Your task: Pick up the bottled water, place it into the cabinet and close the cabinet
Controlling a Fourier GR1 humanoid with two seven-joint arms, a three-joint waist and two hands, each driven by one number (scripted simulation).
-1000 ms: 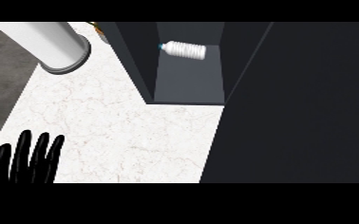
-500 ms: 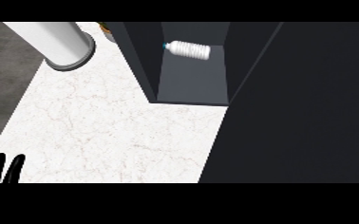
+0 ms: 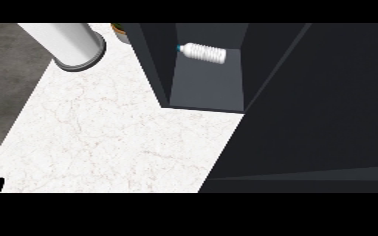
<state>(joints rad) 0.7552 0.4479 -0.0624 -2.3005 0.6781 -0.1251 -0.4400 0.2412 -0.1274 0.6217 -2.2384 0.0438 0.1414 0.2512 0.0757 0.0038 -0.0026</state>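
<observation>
The bottled water (image 3: 204, 52), clear with a blue cap, lies on its side deep inside the dark cabinet (image 3: 209, 87), with its cap pointing left. The cabinet is open, and its dark door panel (image 3: 310, 110) fills the right side of the head view. No hand touches the bottle. Only a black sliver of my left hand (image 3: 1, 183) shows at the lower left edge, far from the cabinet. My right hand does not show.
A white cylinder with a grey base (image 3: 70, 42) stands at the back left on the white marble counter (image 3: 111, 130). A small brownish object (image 3: 118, 29) peeks out behind the cabinet's left wall. Dark floor lies past the counter's left edge.
My left hand has slid down and left, almost out of the view. The bottle has stayed in place inside the cabinet.
</observation>
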